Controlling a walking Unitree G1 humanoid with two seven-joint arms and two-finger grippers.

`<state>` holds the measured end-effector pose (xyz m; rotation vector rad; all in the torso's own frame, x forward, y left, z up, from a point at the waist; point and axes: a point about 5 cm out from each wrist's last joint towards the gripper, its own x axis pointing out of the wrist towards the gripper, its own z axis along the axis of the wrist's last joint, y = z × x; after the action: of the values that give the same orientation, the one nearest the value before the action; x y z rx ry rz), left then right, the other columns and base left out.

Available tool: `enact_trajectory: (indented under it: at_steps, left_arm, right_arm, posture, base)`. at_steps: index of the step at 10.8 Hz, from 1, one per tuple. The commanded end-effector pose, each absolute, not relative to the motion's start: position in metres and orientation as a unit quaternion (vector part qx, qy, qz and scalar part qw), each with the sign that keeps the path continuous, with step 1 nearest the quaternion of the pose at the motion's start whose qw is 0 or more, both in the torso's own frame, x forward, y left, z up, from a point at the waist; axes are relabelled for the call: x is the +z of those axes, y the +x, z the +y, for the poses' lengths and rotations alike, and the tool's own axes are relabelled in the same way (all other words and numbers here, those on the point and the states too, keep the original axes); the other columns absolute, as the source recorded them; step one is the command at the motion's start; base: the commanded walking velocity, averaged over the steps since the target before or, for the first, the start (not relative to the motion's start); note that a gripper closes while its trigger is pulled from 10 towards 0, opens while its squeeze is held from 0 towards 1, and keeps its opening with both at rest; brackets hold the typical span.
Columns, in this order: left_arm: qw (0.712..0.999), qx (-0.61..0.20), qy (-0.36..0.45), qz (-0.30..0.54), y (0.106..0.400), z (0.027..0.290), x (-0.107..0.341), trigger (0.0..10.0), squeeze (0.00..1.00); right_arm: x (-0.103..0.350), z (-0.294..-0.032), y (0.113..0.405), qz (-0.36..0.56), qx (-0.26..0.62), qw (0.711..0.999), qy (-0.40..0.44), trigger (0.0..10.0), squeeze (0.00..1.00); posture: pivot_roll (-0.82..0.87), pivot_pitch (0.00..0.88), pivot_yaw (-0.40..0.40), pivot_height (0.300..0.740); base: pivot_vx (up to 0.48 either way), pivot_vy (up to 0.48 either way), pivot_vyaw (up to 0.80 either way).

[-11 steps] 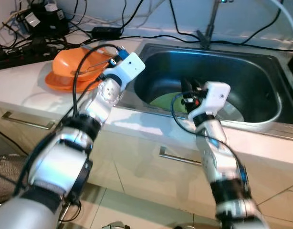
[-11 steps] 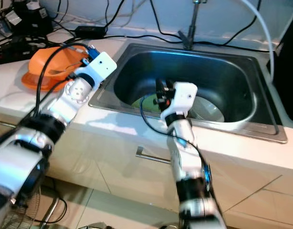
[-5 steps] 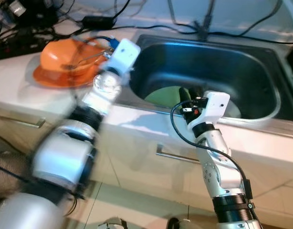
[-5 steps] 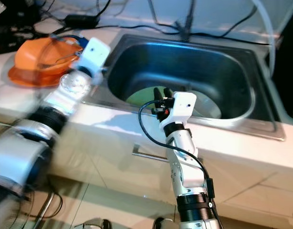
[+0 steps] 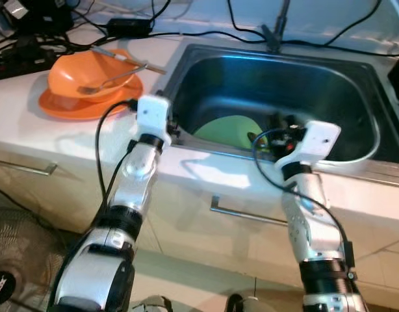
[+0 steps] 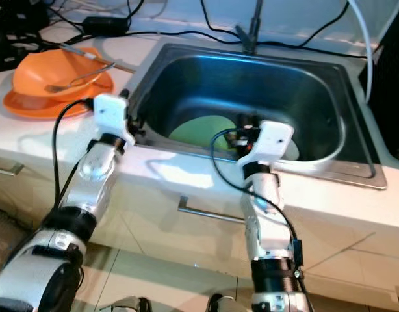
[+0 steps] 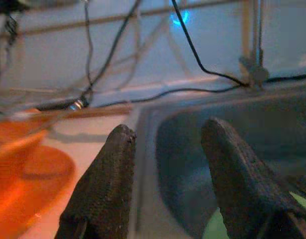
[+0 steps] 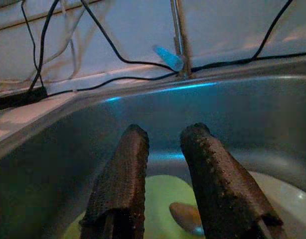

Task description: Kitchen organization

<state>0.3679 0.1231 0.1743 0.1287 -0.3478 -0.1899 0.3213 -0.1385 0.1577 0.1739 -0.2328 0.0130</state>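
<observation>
A steel sink [image 5: 355, 97] is set in a white counter. A green plate [image 5: 229, 129] lies flat on the sink floor beside a white plate [image 6: 292, 151]; being round, no long axis or heading can be told. A small brown item [image 8: 185, 217] rests on it. The right gripper [image 8: 165, 164] is held above the green plate, fingers parted and empty. The left gripper [image 7: 168, 164] is held open at the sink's edge. The plate is judged rigid, smooth, breakable, best pinched at its rim. An orange bowl [image 5: 89, 70] sits aside.
</observation>
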Motion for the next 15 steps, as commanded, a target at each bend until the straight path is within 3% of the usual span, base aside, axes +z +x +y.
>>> enact_trajectory:
  at_steps: [1,10,15]
  left_arm:
    - [0.975,-0.089,0.08,-0.188,0.362,0.118,0.182,10.0,0.0]
    - [0.976,-0.097,0.028,-0.193,0.348,0.108,0.191,10.0,0.0]
    - [0.977,-0.113,0.026,-0.181,0.347,0.107,0.191,10.0,0.0]
  right_arm:
    - [0.161,-0.14,0.324,-0.127,0.0,0.988,0.092,10.0,0.0]
    - [0.159,-0.134,0.329,-0.14,-0.001,0.986,0.089,10.0,0.0]
    - [0.156,-0.133,0.332,-0.129,-0.005,0.987,0.101,10.0,0.0]
  posture:
    - [-0.02,0.119,0.023,0.74]
    - [-0.02,0.06,0.035,0.74]
    - [-0.02,0.065,0.036,0.74]
  base:
    - [0.0,0.0,-0.51]
    - [0.0,0.369,-0.22]
    - [0.0,0.074,-0.21]
